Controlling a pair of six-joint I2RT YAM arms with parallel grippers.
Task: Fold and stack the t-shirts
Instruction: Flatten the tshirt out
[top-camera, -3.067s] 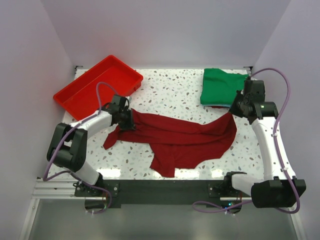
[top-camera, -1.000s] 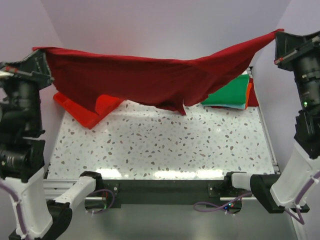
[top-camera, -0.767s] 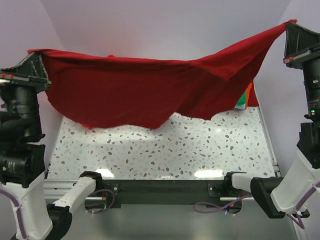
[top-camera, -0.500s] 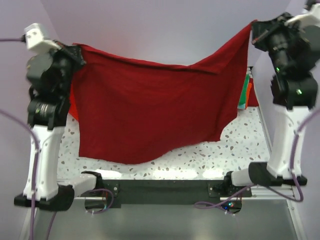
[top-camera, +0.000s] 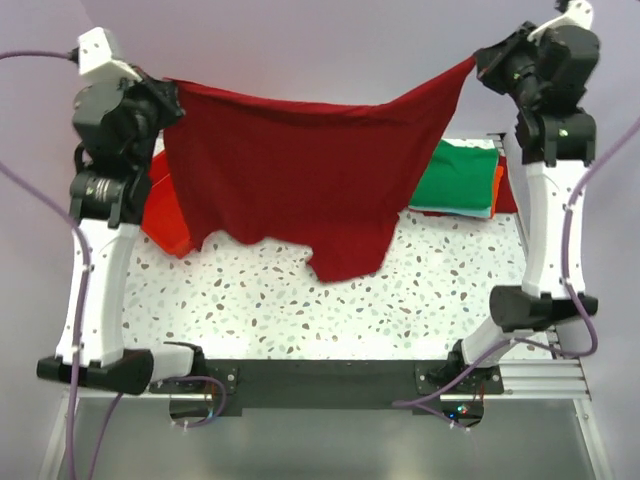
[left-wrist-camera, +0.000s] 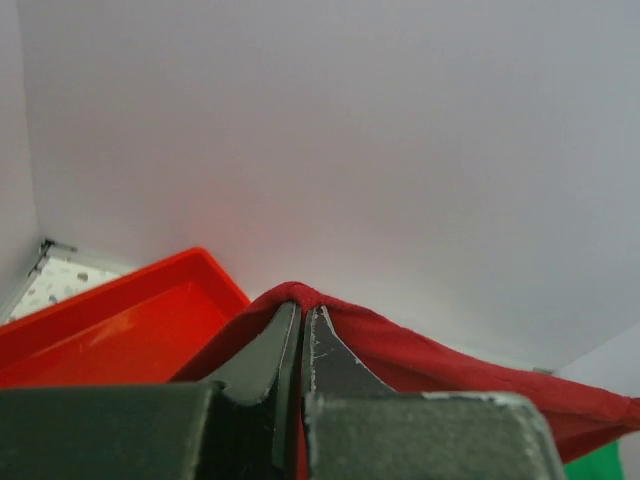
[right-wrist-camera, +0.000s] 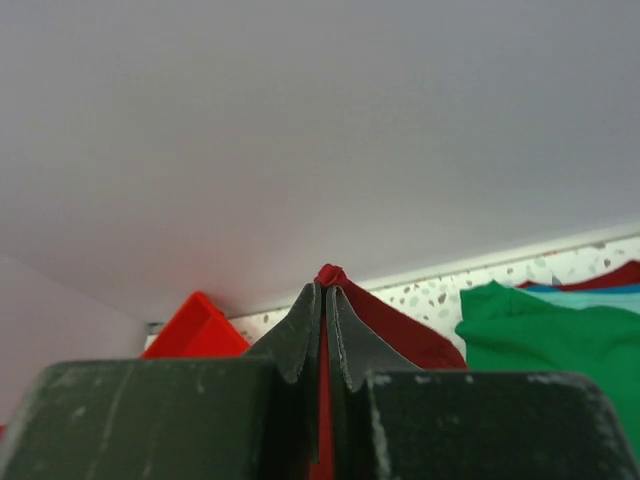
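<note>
**Top external view.** The maroon t-shirt (top-camera: 300, 170) is held in the air between the 2 raised arms, spread out as a soft, matte sheet. The left pincer (top-camera: 172, 100) is clamped on 1 upper corner of it and the right pincer (top-camera: 480, 65) on the other. Between the 2 pincers the top edge sags a little. Under them the cloth hangs in loose folds, and its lower edge is uneven, with 1 pointed lobe as the lowest part. Below the right pincer, the green t-shirt (top-camera: 460, 180) is seen lying folded flat on the speckled table (top-camera: 300, 300), with an orange edge (top-camera: 497, 185) showing at its side. Below the left pincer, the glossy red tray (top-camera: 165, 220) is partly covered by the hanging cloth.

**Left wrist view.** The 2 dark, scratched fingers of the left pincer (left-wrist-camera: 303, 310) are pressed together, with a thin fold of the maroon t-shirt (left-wrist-camera: 400, 350) pinched between them. The cloth runs away to the right of the tips as a rounded ridge. To the left of the tips the tray (left-wrist-camera: 120, 330) is seen, rigid and smooth, with a raised rim.

**Right wrist view.** The right pincer (right-wrist-camera: 324, 290) is closed on a small bunched tip of the maroon t-shirt (right-wrist-camera: 400, 340). To its right lies the green t-shirt (right-wrist-camera: 550, 340), softly wrinkled. To its left a corner of the tray (right-wrist-camera: 200, 330) is visible.
</note>
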